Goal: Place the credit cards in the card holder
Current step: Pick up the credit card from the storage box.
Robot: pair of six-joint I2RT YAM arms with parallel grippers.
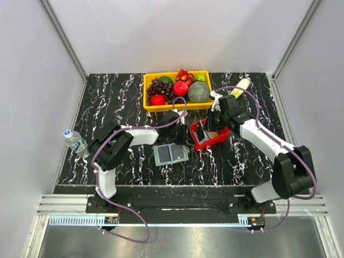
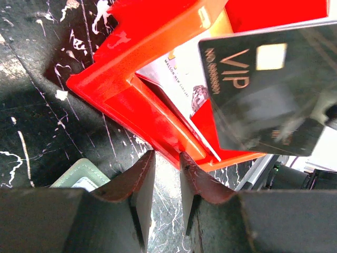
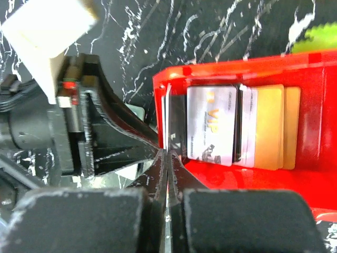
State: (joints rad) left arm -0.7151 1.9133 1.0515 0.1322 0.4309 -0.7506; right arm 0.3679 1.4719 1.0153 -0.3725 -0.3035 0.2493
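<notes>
My right gripper (image 1: 204,130) (image 3: 167,154) is shut on a dark VIP credit card (image 2: 263,84), holding it over the left end of the red basket (image 1: 215,138). In the right wrist view the card shows edge-on (image 3: 167,124). More credit cards stand in the basket: a whitish VIP one (image 3: 212,124) and orange ones (image 3: 274,126). The grey-green card holder (image 1: 171,153) lies open on the table left of the basket; its corner shows in the left wrist view (image 2: 79,176). My left gripper (image 1: 181,128) (image 2: 166,155) is mostly shut and empty, just beside the basket's corner (image 2: 116,89).
A yellow crate (image 1: 177,88) of fruit stands at the back. A water bottle (image 1: 75,141) stands at the left edge. A pale vegetable (image 1: 240,87) lies behind the right arm. The black marble table (image 1: 118,102) has grey walls around it.
</notes>
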